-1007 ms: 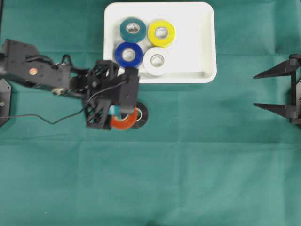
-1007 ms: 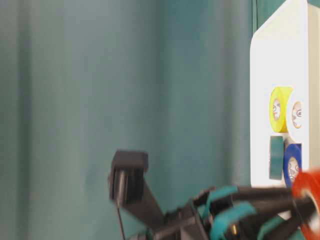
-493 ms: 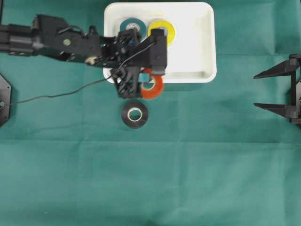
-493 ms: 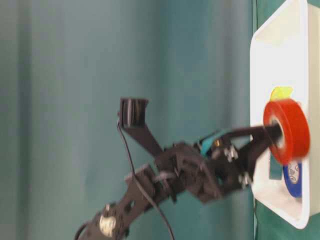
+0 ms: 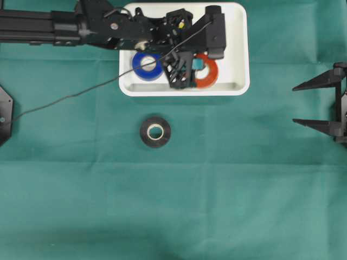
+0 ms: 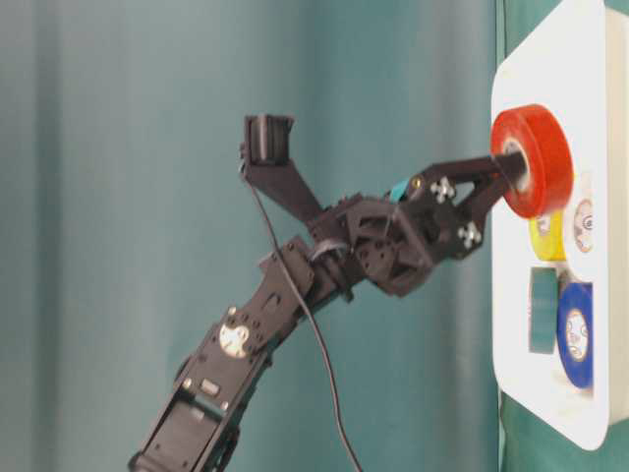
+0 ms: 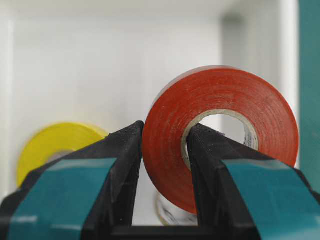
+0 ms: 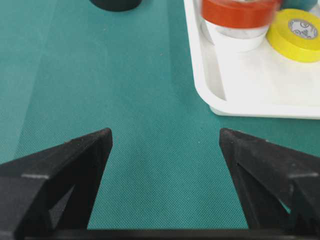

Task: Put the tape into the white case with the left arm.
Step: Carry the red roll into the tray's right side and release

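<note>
- Since the earlier frame, the left arm [image 5: 97, 24] has swung from the counter [image 5: 217, 179] up over the white case [image 5: 238, 54], carrying the red tape [image 5: 207, 71] with it; the black tape [image 5: 155, 131] lies on the counter just near of the case, uncovered.
- Left gripper [image 7: 162, 140] pinches the red tape, one finger through the core and one outside the wall, a hold that keeps the roll from slipping during the carry.
- Red tape hangs above the case's right part, over the white roll [image 8: 235, 31] and next to the yellow roll [image 8: 296, 27]; the table-level view shows it clear of the floor, so by my reading it is not yet set down.
- Blue roll [image 5: 146, 64] sits at the case's near left; a green roll [image 6: 543, 310] stands beside it.
- Left arm reaches long and low from the left, wrist angled down into the case.
- Right gripper [image 8: 165, 145] stands spread wide at the right edge, well apart from the case and holding nothing.
</note>
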Controlling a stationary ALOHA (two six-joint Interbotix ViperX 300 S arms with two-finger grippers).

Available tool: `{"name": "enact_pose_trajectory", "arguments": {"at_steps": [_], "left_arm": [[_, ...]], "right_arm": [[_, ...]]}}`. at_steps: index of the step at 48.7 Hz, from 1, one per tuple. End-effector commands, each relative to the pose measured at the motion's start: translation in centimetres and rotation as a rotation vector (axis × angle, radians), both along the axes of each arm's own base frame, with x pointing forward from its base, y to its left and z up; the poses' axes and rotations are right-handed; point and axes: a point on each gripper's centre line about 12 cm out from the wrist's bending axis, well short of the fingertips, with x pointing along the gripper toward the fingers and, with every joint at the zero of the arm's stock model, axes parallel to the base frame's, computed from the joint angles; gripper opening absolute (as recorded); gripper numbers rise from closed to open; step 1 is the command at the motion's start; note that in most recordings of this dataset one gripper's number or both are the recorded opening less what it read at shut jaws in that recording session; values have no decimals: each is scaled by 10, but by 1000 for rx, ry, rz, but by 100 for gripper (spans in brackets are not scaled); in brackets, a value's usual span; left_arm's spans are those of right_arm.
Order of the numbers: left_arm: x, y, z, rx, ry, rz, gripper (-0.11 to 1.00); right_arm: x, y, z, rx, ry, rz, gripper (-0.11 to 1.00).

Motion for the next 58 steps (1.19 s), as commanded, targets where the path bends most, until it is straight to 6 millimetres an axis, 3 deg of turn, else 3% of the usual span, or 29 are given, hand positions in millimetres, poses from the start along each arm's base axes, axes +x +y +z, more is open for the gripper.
{"name": "enact_pose_trajectory", "arguments": {"at_steps": [1,12,32,44,58], "left_arm": [[11,9,23,17,-68,14,25],[21,20,23,22,-83,27,25],[22,20,17,21,-72,26,27],[20,19,15,18,-65,26,92],[9,12,22,16,-61,20,94]], "right_arm": [[2,0,3,-2,-9,1,62],[2,0,4,-2,-9,1,62],[2,0,3,-2,-8,1,62],[2,0,3,-2,-8,1,62],[2,0,3,-2,-8,1,62]]}}
